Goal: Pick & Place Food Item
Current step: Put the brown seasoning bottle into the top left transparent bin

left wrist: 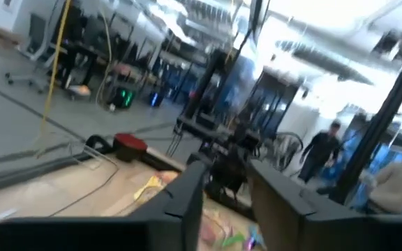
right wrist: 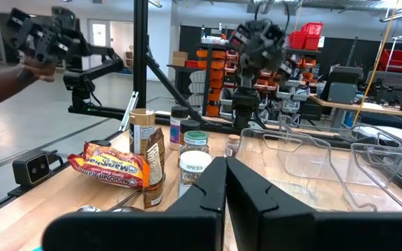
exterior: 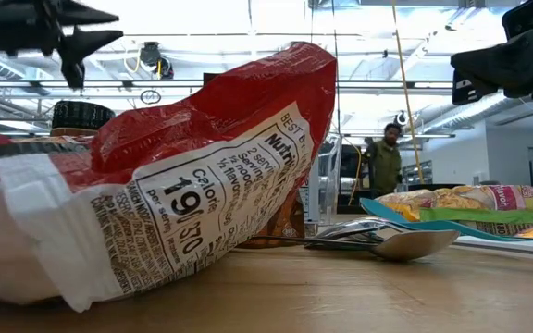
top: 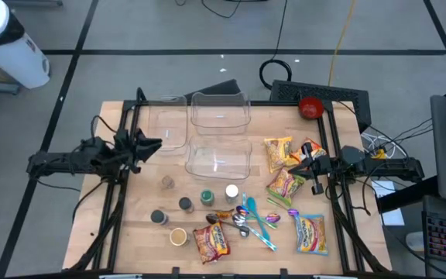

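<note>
While our left gripper (top: pixel 155 143) is hovering spread and empty, we are judging the packet (top: pixel 211 241) soft, crinkly, best pinched at its edge.

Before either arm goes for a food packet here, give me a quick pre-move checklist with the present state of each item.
1. Left gripper empty: ok. It holds nothing and hangs over the left table edge, beside the clear plastic containers.
2. Left fingers parted enough to grasp: cannot tell; a gap shows between them.
3. Right gripper empty: ok. It is shut on nothing.
4. Right gripper ready to grasp: not ok; it must open first.
5. Target in reach: ok. The yellow and red noodle packets lie just beside the right gripper.
6. Containers free to receive food: ok, they look empty.
</note>
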